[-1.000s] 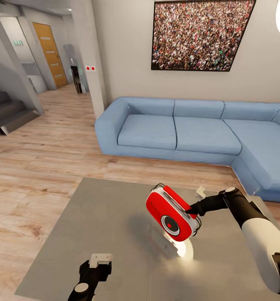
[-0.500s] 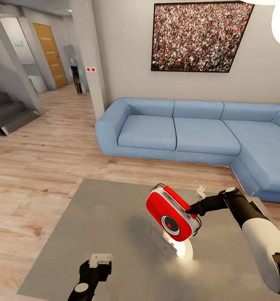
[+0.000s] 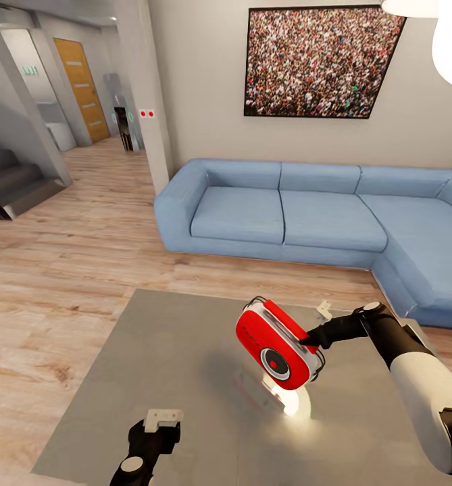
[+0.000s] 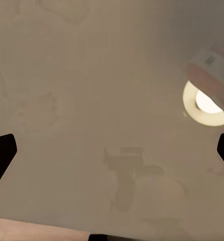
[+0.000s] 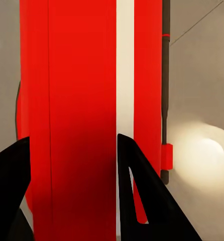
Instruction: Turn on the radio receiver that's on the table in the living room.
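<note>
I have the radio receiver lifted clear of the bench, tilted with its dial facing me and the red handle toward the far side. My right end effector grips it from the right, fingers pinched on either side of the red body and the white rim, as the right wrist view shows close up. So the pick-up step looks done; switching it on is what remains, I judge. The radio hangs over the right-centre of the grey top, above a bright lamp reflection.

My left end effector hovers low at the near edge, left of the radio and well apart from it, fingers spread wide with nothing between them. The next move, I reckon, calls for bringing the radio left and nearer with my right arm, while the right grip stays firm so the radio does not twist.
</note>
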{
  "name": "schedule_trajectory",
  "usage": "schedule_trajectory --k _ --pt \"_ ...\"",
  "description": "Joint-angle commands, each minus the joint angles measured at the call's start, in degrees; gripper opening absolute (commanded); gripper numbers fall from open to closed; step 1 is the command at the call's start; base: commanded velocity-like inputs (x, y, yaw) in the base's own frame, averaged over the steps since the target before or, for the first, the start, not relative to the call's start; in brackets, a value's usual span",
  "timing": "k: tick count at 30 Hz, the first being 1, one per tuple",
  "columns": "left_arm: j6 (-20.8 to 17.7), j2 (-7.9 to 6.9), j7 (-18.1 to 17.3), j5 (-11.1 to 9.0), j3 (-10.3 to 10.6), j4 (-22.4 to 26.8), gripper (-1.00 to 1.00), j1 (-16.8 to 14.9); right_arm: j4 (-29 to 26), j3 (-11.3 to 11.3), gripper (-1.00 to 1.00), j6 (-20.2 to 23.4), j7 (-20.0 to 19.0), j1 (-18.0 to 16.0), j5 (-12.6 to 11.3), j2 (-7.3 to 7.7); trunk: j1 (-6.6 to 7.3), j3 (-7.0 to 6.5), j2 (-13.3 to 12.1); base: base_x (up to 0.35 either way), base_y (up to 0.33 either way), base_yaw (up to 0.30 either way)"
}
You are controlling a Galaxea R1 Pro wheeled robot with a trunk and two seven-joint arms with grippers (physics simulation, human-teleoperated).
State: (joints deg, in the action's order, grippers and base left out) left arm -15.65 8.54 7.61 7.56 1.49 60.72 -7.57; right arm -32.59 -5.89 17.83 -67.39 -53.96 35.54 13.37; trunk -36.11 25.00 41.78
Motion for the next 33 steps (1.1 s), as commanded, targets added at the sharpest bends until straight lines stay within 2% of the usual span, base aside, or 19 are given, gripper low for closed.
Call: schedule_trajectory --k 1,12,25,28,31,33 --pt "0.00 0.03 0.02 0.00 0.00 0.00 1.00 0.00 -0.02 -0.04 -1.00 0.03 -0.02 -0.01 -0.13 -0.01 0.23 -0.19 -0.42 0.000 0.000 0.000" --pt "0.00 0.07 0.04 0.00 0.00 0.09 1.00 0.00 -0.02 -0.09 -1.00 0.01 0.19 -0.01 -0.21 -0.01 2.64 -2.16 -4.83 0.000 0.000 0.000" --pt "0.12 0.12 -0.06 -0.03 0.00 1.11 1.00 0.01 0.00 -0.09 -1.00 0.09 -0.39 -0.01 -0.22 -0.01 2.64 -2.16 -4.83 0.000 0.000 0.000" --pt "0.04 0.26 -0.20 -0.07 0.02 1.38 1.00 0.01 0.05 -0.09 -1.00 0.10 -3.37 -0.01 -1.30 -0.01 2.64 -2.16 -4.83 0.000 0.000 0.000" --pt "0.01 0.38 -0.28 -0.10 0.07 1.47 1.00 0.01 0.06 0.03 -1.00 0.10 -9.64 -0.01 -2.71 -0.01 2.64 -2.16 -4.83 0.000 0.000 0.000" --pt "0.01 0.38 -0.34 -0.14 0.08 1.49 1.00 0.01 0.07 0.05 -1.00 0.10 -11.47 -0.01 -3.02 -0.01 2.64 -2.16 -4.83 0.000 0.000 0.000"
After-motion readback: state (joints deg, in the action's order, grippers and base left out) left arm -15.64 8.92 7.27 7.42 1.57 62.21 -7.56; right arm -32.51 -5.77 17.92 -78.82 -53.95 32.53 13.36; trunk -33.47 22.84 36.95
